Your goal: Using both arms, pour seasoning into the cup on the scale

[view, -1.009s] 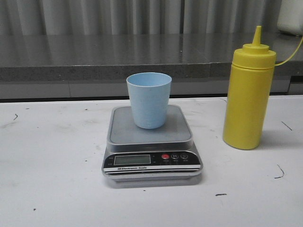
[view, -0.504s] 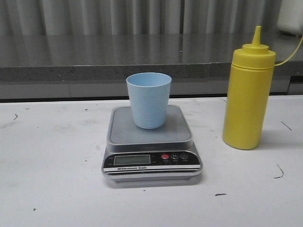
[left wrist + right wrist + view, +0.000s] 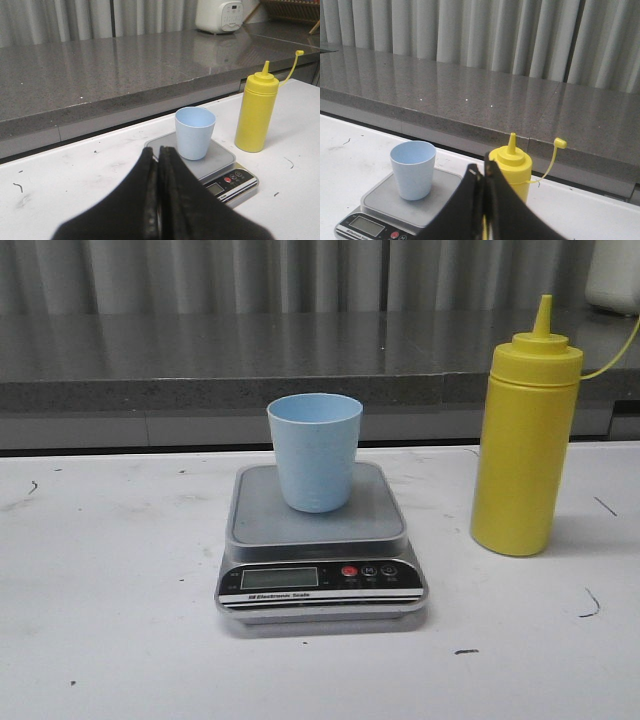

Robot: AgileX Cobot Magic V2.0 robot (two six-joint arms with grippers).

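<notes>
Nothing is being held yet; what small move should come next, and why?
Probably open the right tool and bring it toward the seasoning bottle: both tools are shut and empty, the bottle stands untouched beside the scale, and the cup already sits on it.

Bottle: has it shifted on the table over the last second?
No. In the front view the bottle stands upright at the same spot right of the scale, the same gap between them as before.

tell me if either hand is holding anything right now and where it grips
Nothing is held. The left hand and right hand are both shut on nothing; the bottle stands untouched beside the scale.
</notes>
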